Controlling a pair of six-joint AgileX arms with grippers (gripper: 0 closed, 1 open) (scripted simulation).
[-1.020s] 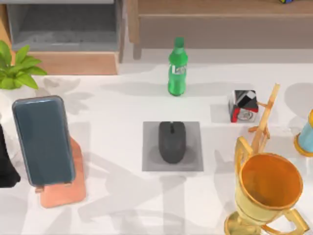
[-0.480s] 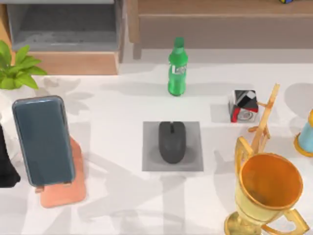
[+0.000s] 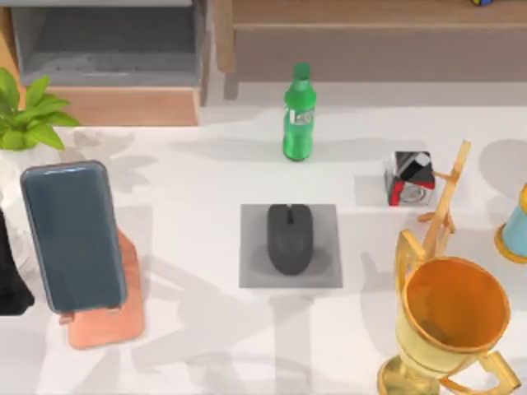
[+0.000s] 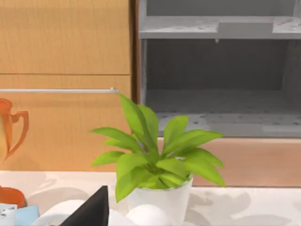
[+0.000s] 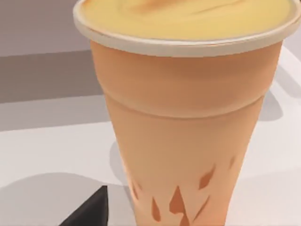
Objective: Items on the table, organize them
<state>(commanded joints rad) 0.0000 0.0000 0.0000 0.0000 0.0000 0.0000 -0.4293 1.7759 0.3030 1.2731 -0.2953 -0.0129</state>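
The left arm (image 3: 10,271) sits dark at the bench's (image 3: 198,173) left edge, just beside the phone (image 3: 72,234); whether either pincer is open, I cannot tell. The phone leans on an orange stand (image 3: 111,317). The mouse (image 3: 289,239) lies on a grey pad (image 3: 251,276) at mid-bench, well apart from the arm.

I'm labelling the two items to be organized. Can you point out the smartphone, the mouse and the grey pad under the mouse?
smartphone (image 3: 73,235): top view, middle of its dark screen.
mouse (image 3: 289,239): top view, centre of its black back.
grey pad (image 3: 328,271): top view, bare corner area beside the mouse.
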